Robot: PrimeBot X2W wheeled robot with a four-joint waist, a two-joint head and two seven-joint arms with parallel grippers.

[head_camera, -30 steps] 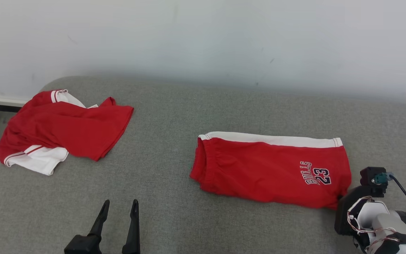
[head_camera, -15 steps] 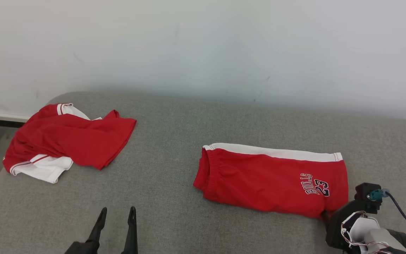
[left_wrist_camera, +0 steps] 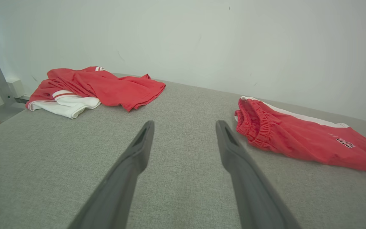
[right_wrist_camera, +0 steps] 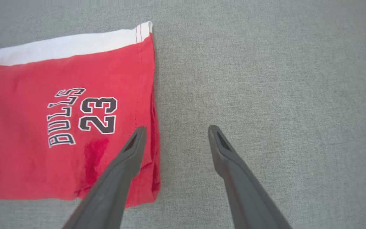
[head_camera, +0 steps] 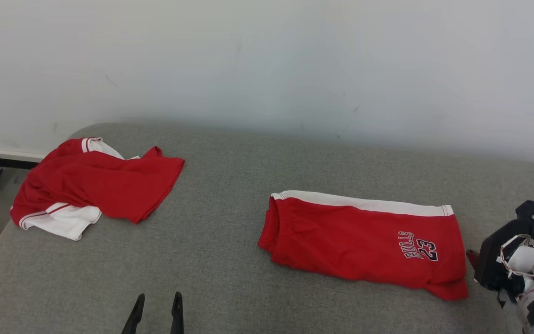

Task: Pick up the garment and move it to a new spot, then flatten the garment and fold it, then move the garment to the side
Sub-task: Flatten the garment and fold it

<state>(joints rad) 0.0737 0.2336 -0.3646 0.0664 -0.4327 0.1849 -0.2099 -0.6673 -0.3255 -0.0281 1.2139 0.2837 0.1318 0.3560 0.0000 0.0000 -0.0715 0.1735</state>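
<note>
Folded red shorts with a white stripe and "BULLS 23" print lie on the grey fabric tabletop; left hand and right hand hover open, empty.

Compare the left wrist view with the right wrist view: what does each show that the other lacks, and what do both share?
Left wrist view: crumpled red and white cloth top, white wall, open left end effector, elastic waistband of the folded red shorts. Right wrist view: open right end effector, the shorts' hem, full BULLS 23 print. Shared: the shorts with white stripe, grey fabric surface.
</note>
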